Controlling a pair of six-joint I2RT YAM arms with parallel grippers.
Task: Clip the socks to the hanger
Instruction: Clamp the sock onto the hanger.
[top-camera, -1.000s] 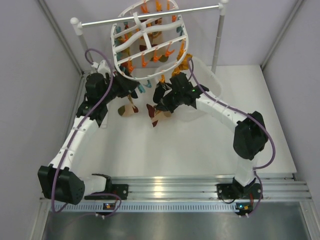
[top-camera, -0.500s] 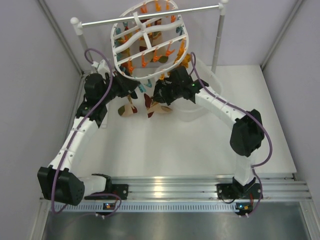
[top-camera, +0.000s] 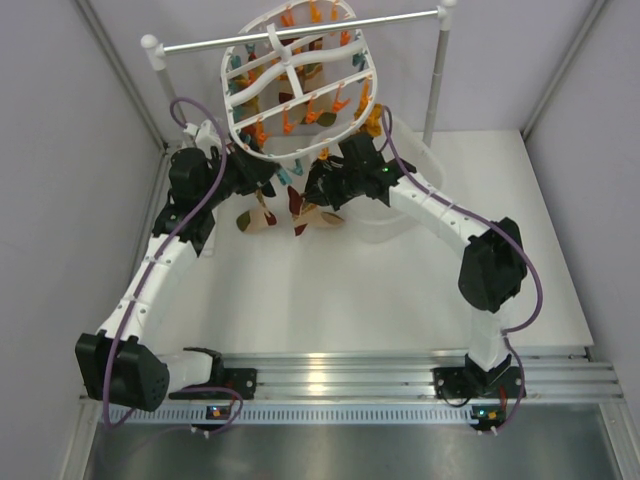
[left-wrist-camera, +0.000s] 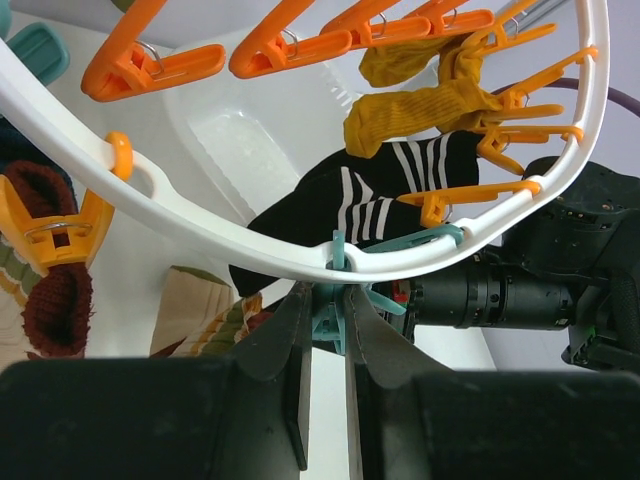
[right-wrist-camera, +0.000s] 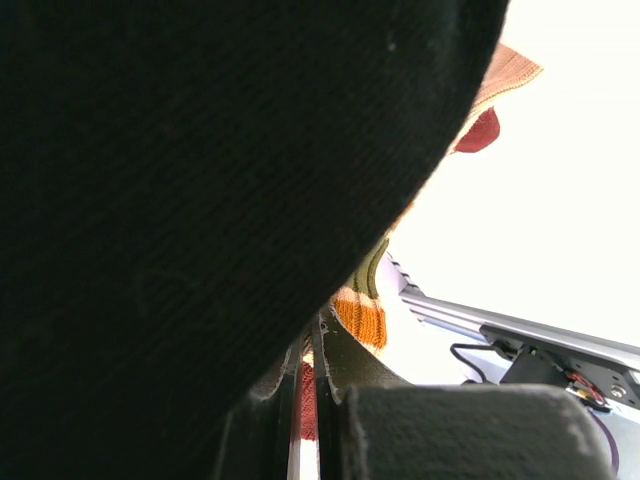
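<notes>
Left gripper (left-wrist-camera: 326, 300) pinches a teal clip (left-wrist-camera: 332, 320) on the hanger (left-wrist-camera: 200, 226) rim, right gripper (right-wrist-camera: 308, 350) closed on a patterned sock (top-camera: 300, 217) just beside it; the black striped sock (left-wrist-camera: 340, 195) blinding the right wrist lens risks a missed clip mouth.

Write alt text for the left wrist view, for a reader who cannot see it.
The left gripper pinches a teal clip hanging from the white hanger. Behind it are a black sock with white stripes and a mustard sock among orange clips; a tan patterned sock shows below.
</notes>
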